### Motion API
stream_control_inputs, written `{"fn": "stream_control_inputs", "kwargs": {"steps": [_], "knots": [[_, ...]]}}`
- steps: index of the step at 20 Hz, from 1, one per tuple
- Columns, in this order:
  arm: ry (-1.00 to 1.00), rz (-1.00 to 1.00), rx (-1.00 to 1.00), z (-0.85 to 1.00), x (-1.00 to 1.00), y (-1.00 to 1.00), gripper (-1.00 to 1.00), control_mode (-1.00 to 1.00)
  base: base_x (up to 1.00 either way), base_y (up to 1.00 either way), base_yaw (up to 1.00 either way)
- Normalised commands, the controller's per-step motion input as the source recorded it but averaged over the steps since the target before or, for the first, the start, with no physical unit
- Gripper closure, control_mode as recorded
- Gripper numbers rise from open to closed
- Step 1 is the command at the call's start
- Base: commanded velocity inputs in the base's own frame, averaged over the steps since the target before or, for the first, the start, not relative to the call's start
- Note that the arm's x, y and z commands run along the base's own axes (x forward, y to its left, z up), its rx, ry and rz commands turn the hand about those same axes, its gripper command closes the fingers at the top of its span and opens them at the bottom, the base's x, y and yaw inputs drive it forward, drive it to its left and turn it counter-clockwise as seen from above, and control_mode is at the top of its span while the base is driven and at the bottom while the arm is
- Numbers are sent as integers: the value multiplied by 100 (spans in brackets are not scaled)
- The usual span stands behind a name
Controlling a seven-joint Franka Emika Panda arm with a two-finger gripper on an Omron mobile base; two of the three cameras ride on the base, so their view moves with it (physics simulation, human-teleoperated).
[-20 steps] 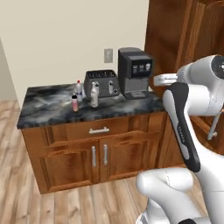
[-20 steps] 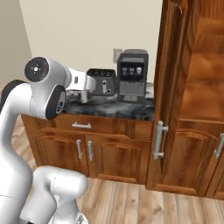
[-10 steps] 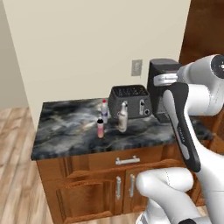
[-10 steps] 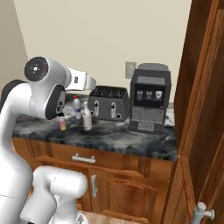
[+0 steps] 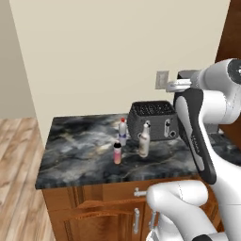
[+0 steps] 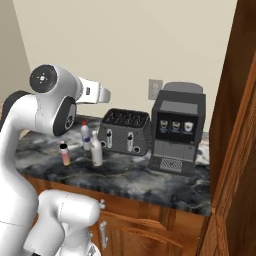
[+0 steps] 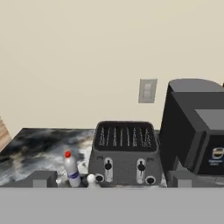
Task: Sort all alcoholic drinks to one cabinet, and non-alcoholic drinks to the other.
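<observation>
A: Left base view first. Where do the drinks stand?
B: Three upright bottles on the dark marble worktop (image 5: 80,150), below and ahead of the raised arm: a white bottle (image 5: 122,131), a pale bottle (image 5: 144,140) and a small pink one (image 5: 117,153), close before the toaster (image 5: 153,119).

A: Right base view?
B: Same cluster, left of the coffee machine (image 6: 178,129); the reddish-brown cabinet (image 6: 235,150) rises at the far right.

A: Hand view?
B: The hand (image 7: 109,179) is spread wide, holding nothing; the bottles sit low between its tips.
</observation>
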Motion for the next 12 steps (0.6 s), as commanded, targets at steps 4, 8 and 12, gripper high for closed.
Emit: {"fn": "stream_control_inputs", "kwargs": {"steps": [4, 8, 12], "knots": [[0, 0, 0, 0, 0, 0, -100, 100, 45, 12, 10], [0, 1, 0, -23, -2, 2, -100, -100, 2, 9, 4], [0, 0, -2, -100, -34, 6, -100, -100, 0, 0, 0]]}}
